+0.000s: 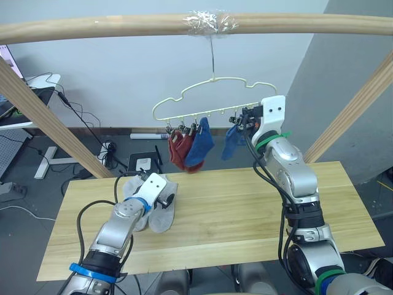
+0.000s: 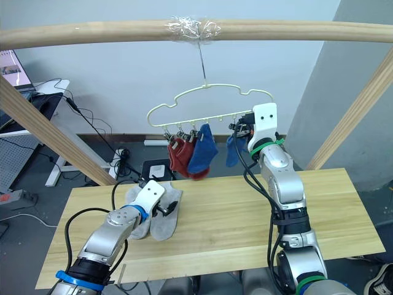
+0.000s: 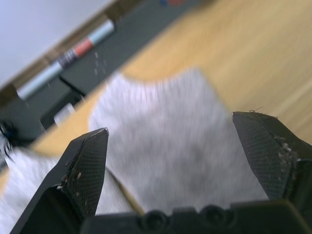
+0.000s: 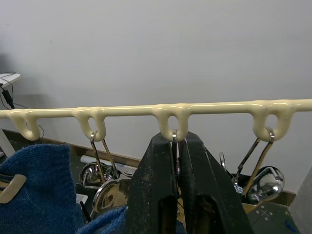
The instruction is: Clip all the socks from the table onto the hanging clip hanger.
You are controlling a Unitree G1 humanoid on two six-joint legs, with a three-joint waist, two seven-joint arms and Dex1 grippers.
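Two light grey socks (image 1: pixel 156 212) lie side by side on the wooden table (image 1: pixel 245 209) at its back left. My left gripper (image 1: pixel 167 198) hovers just over them, open, with grey fabric (image 3: pixel 165 161) between its fingers (image 3: pixel 85 165). The pale yellow clip hanger (image 1: pixel 209 101) hangs from the top pole by its hook. On its clips hang rust red socks (image 1: pixel 177 150), a blue sock (image 1: pixel 200 146) and another blue sock (image 1: pixel 233 141). My right gripper (image 4: pixel 176 139) is raised to the hanger's bar and is shut on a metal clip (image 4: pixel 174 146) above that second blue sock (image 4: pixel 34 190).
A round wooden pole (image 1: pixel 123 24) runs across the top, with slanted poles at left (image 1: pixel 49 123) and right (image 1: pixel 356 107). Empty clips (image 4: pixel 261 165) hang beside my right gripper. Cables and a power strip (image 1: pixel 107 150) lie on the floor behind the table.
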